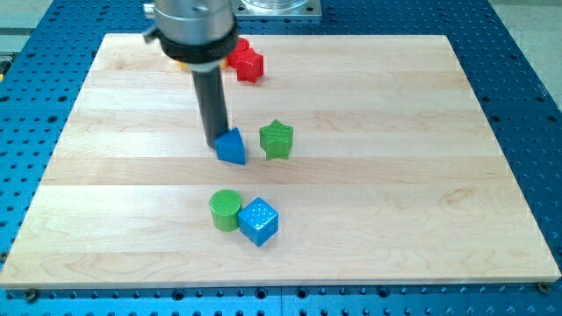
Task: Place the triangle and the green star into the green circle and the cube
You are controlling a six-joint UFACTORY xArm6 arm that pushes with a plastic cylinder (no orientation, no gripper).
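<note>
A wooden board [395, 237] lies on a blue perforated bench. Nearest the board's bottom edge, a green circle [226, 210] and a blue cube [258, 221] sit touching, the cube on the view's right. Farther up, near the middle, a blue triangle [232, 147] stands just beside a green star [277, 140]. The rod has no jaws and grasps nothing; its tip [215, 142] touches the triangle's left side. Near the top edge lies a red star [247, 62], beside the arm's housing.

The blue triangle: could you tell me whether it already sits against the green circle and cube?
Not yet. The blue triangle sits apart, above the green circle and blue cube, beside my tip.
</note>
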